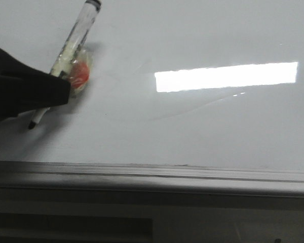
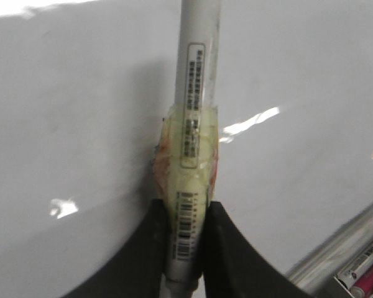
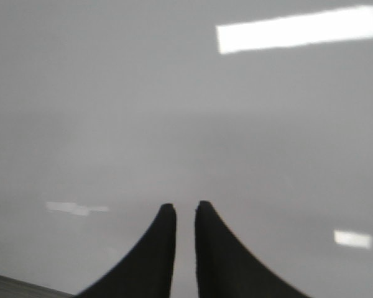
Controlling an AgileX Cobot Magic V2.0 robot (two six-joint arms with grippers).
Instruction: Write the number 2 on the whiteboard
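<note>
The whiteboard [image 1: 192, 136] fills the front view, glossy white-grey, with a bright rectangular light reflection [image 1: 225, 76]. No black number 2 shows on it; only faint grey curved traces [image 1: 192, 109] lie near the middle. My left gripper [image 1: 61, 88] at the board's left is shut on a white marker [image 1: 76, 40] wrapped in yellowish tape with an orange patch [image 1: 81, 73]. The marker's black tip [image 1: 31, 125] is at the board surface. In the left wrist view the gripper [image 2: 186, 208] clamps the barcoded marker [image 2: 196, 74]. My right gripper [image 3: 185, 208] is shut and empty over the bare board [image 3: 174, 124].
A grey metal edge rail [image 1: 152, 174] runs along the board's near side. In the left wrist view the rail [image 2: 336, 248] shows at the corner, with spare markers [image 2: 367, 273] lying beyond it.
</note>
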